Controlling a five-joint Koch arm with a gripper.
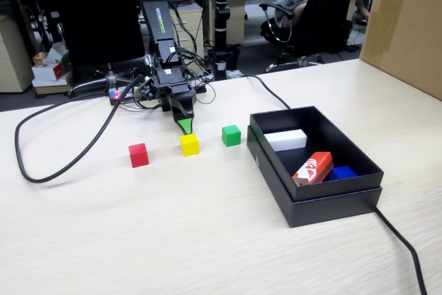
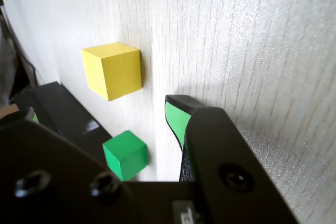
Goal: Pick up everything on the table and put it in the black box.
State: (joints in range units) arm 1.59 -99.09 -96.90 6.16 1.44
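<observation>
Fixed view: jaws [image 1: 184,127] just behind yellow cube [image 1: 189,144]; not touching.

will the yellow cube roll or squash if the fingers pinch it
Probably neither. The yellow cube has flat faces and sits square on the table, so it should slide rather than roll. Its crisp edges suggest a rigid block; the smooth sides might slip slightly.
</observation>
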